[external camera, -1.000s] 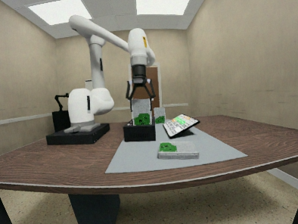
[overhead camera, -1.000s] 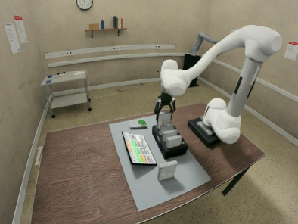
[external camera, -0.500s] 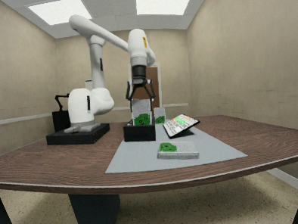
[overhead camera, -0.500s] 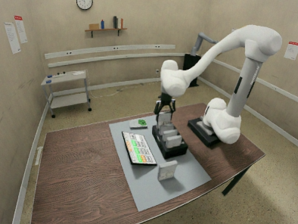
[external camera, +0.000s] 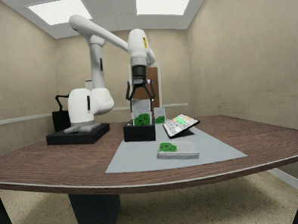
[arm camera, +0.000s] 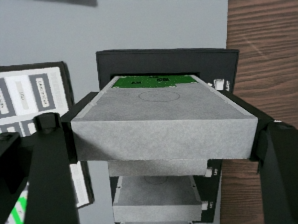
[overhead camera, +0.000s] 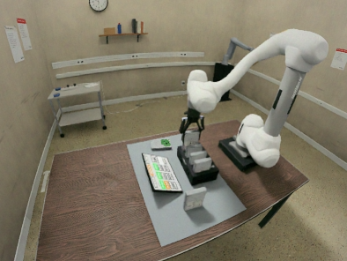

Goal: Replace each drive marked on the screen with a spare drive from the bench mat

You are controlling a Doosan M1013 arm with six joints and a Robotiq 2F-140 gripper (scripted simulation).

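My gripper [overhead camera: 192, 131] [external camera: 141, 101] [arm camera: 158, 105] is shut on a grey drive [overhead camera: 191, 140] [external camera: 141, 107] [arm camera: 160, 107] by its side edges. The drive is upright, green board part low, its lower end at or in the end bay of the black dock [overhead camera: 204, 177] [external camera: 139, 134] [arm camera: 165, 57], and it stands well above the other drives [overhead camera: 203, 165] [arm camera: 156, 199]. How deep it sits is hidden. One drive [overhead camera: 195, 199] [external camera: 159, 110] stands upright on the mat [overhead camera: 167, 225] [external camera: 125, 163] [arm camera: 165, 25]; another drive [overhead camera: 156, 145] [external camera: 181, 148] lies flat. The screen [overhead camera: 162, 173] [external camera: 181, 125] shows green and orange tiles.
The tilted screen stands beside the dock on the mat. The flat drive is near the mat's far end in the top view, the upright one beyond the dock's other end. The arm's black base [overhead camera: 238, 152] [external camera: 79, 137] is on the wooden table [overhead camera: 97, 198] [external camera: 49, 163].
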